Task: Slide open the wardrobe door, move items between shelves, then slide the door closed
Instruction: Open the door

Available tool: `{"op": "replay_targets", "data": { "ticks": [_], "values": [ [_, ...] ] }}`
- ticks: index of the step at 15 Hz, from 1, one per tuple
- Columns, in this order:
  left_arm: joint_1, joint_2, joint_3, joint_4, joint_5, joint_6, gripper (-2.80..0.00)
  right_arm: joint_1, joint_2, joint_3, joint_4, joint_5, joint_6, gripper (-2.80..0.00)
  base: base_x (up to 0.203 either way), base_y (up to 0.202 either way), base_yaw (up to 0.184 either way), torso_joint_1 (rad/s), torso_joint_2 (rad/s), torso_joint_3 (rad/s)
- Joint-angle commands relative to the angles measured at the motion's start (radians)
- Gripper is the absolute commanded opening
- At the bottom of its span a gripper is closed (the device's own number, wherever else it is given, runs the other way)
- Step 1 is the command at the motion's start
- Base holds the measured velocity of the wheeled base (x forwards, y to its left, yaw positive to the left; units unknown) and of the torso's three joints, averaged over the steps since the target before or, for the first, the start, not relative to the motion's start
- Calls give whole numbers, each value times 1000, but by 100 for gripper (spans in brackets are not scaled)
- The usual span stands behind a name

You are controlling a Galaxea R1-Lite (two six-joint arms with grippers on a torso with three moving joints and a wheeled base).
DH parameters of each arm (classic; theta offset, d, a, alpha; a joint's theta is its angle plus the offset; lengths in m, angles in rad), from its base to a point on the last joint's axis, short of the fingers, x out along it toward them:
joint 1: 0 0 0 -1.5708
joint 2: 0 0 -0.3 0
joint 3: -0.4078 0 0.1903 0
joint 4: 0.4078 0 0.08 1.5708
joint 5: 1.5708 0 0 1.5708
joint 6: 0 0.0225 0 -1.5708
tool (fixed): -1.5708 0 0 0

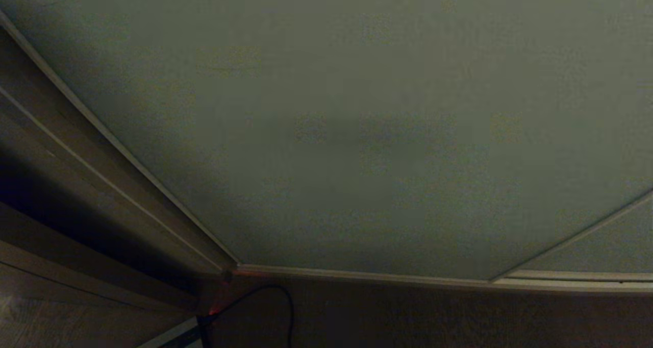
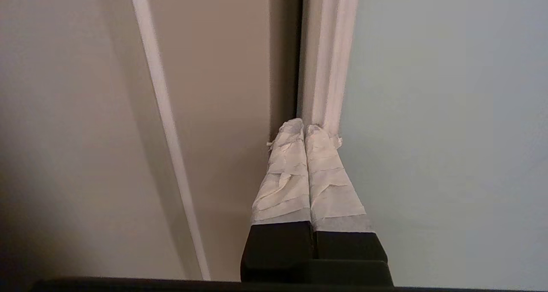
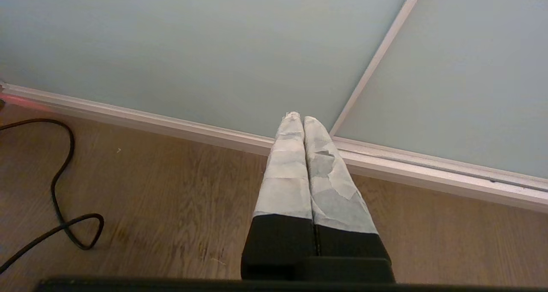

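Beside the brown panelling [image 2: 85,112], the left gripper [image 2: 304,127], pressed closed and empty, meets the sliding wardrobe door [image 1: 357,133] at its metal frame [image 2: 327,56]; right of it the right gripper [image 3: 302,118], likewise closed, hangs over wooden floor [image 3: 171,189] near a black cable [image 3: 64,172].

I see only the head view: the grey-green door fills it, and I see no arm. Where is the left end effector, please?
Observer: The left wrist view shows the left end effector shut, its taped tips at the light metal frame on the edge of the sliding wardrobe door.
Operator: Is the door open at that edge?
Observer: I see only a narrow dark strip between the frame and the beige panel; no shelf shows.
Operator: And the right end effector?
Observer: The right end effector is shut too and holds nothing. It hangs over the wooden floor, in front of the door's bottom rail.
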Motion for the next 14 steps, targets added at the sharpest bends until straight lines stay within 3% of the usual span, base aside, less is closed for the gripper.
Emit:
{"op": "replay_targets", "data": {
  "ticks": [1, 7, 14],
  "values": [
    [-1, 12, -20, 20, -5, -16, -280, 0, 0, 4, 0, 0, 0, -280, 0, 0, 0, 0, 0, 0],
    [-1, 20, -43, 40, -8, -20, -280, 0, 0, 5, 0, 0, -1, -280, 0, 0, 0, 0, 0, 0],
    [-46, -8, -47, 74, -102, -17, -280, 0, 0, 5, 0, 0, -1, -280, 0, 0, 0, 0, 0, 0]
  ]
}}
